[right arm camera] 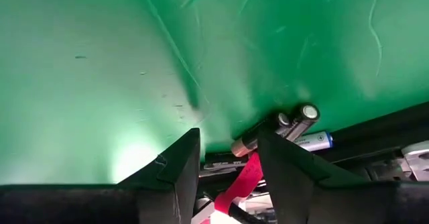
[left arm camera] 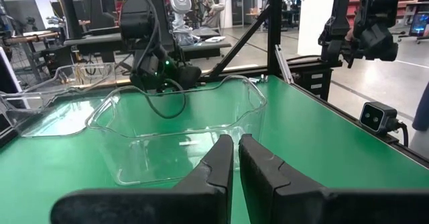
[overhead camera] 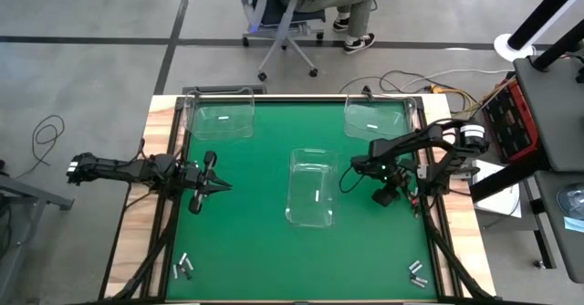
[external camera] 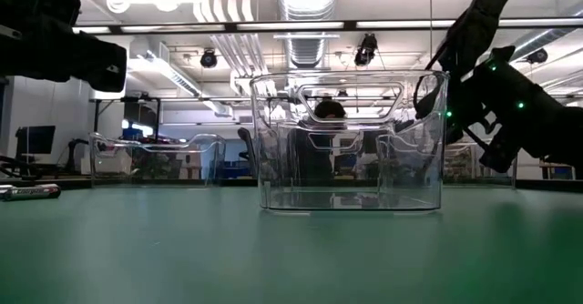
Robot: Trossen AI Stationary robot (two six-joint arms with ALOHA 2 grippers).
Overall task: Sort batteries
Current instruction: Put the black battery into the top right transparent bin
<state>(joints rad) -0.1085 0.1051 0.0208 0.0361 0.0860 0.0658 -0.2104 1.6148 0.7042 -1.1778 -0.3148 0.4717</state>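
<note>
High view: left gripper (overhead camera: 221, 187) hovering beside the central clear bin (overhead camera: 310, 186), fingers nearly pressed together and holding nothing. Right gripper (overhead camera: 387, 196) pointing down at the mat's right edge, fingers spread above a cluster of batteries (right arm camera: 285, 131), gripping none.

Green tabletop (overhead camera: 246, 241), wood-tone edge strip on left. Bins (overhead camera: 309, 187) clear plastic. Batteries (overhead camera: 184, 267) mixed, several black; near right edge, one battery (right arm camera: 312, 141) w/ blue band, red strap (right arm camera: 239, 182) beside it. Arms black; green LEDs on right arm.
</note>
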